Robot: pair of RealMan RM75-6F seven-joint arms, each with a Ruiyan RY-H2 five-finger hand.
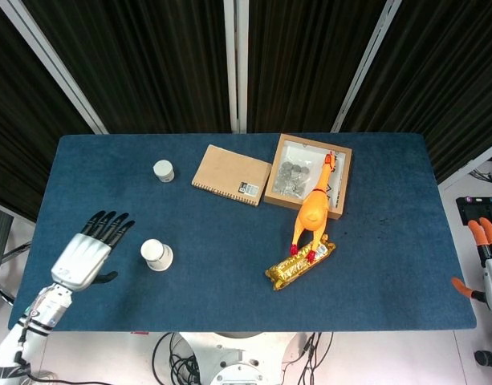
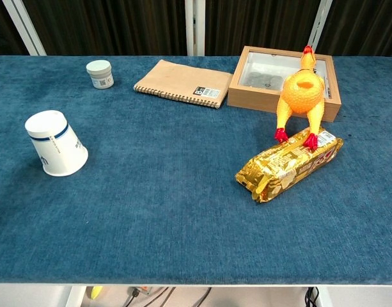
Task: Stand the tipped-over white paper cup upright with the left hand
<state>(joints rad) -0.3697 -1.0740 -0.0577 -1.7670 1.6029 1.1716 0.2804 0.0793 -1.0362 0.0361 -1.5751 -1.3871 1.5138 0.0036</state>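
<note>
The white paper cup [image 1: 156, 255] with a blue band stands upside down on the left part of the blue table [image 1: 229, 233]; in the chest view the paper cup [image 2: 55, 151] has its wide mouth down on the table. My left hand [image 1: 89, 253] hovers over the table just left of the cup, fingers spread, holding nothing, and does not touch it. The chest view does not show this hand. My right hand [image 1: 486, 269] stays off the table's right edge, only partly in frame, its fingers held apart with orange tips.
A small white jar [image 1: 163, 170] stands behind the cup. A brown spiral notebook [image 1: 230, 175], a wooden box [image 1: 308, 174] with coins, a yellow rubber chicken [image 1: 313, 207] and a gold snack pack [image 1: 300, 261] lie from the table's middle to its right.
</note>
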